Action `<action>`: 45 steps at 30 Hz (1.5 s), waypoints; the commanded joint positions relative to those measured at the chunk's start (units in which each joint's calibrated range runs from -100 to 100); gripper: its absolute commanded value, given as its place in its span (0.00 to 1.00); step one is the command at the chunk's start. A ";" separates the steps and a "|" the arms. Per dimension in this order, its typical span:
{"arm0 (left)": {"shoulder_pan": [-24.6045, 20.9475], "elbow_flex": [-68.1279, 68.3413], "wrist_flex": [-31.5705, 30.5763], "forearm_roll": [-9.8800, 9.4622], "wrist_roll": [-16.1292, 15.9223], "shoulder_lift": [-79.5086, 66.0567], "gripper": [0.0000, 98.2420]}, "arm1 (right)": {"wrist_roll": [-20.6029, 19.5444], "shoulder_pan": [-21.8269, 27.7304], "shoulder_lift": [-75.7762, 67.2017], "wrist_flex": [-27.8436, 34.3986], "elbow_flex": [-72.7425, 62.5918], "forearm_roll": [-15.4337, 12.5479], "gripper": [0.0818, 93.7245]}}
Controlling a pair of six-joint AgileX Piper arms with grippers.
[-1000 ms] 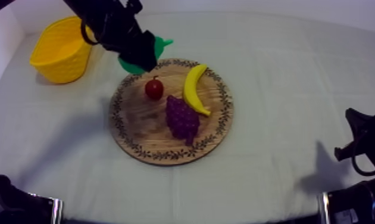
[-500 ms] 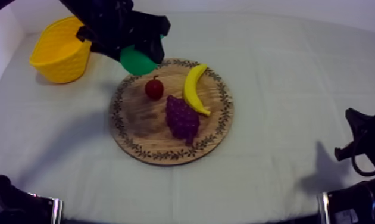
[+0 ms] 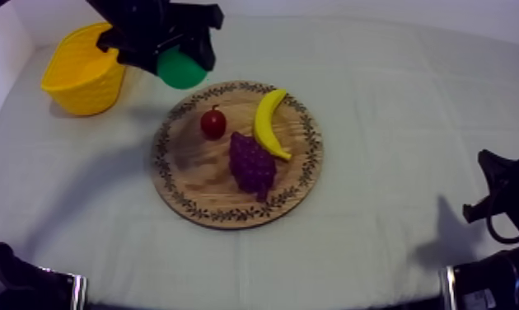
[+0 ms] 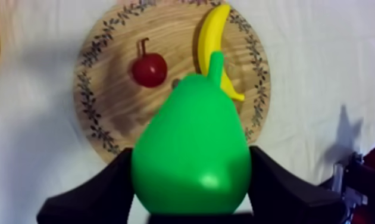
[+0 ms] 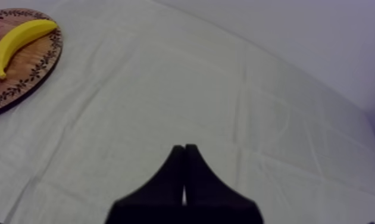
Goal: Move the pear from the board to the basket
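On the table (image 3: pixel 395 99), the wooden board (image 3: pixel 198 177) carries the banana (image 3: pixel 268 122), the grapes (image 3: pixel 251 163) and a small red fruit (image 3: pixel 213 124). The yellow basket (image 3: pixel 75 78) stands near the board, on the left arm's side. The left gripper (image 3: pixel 177 59) is clamped on the pear (image 3: pixel 180 71), which hangs clear of the board, between its rim and the basket. Step in hand: carry. Next move, as judged: bring the pear over the basket opening, lower, release. The right gripper (image 5: pixel 184 170) rests empty, fingers pressed together.
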 commanded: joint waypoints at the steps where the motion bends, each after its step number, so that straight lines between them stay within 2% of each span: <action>1: -1.44 -0.31 0.01 -0.02 -0.61 0.19 0.55 | -0.04 -0.02 -0.03 0.02 -0.02 -0.01 0.00; 22: -17.54 -11.85 3.26 -1.53 -8.27 7.28 0.56 | -0.07 -0.02 -0.03 0.02 -0.02 -0.01 0.00; 31: -22.05 -15.13 3.82 -3.41 -9.85 8.52 0.56 | -0.07 -0.02 -0.03 0.02 -0.02 -0.01 0.00; 45: -26.72 -19.69 3.84 -3.81 -12.68 11.78 0.56 | -0.07 -0.02 -0.03 0.02 -0.02 -0.01 0.00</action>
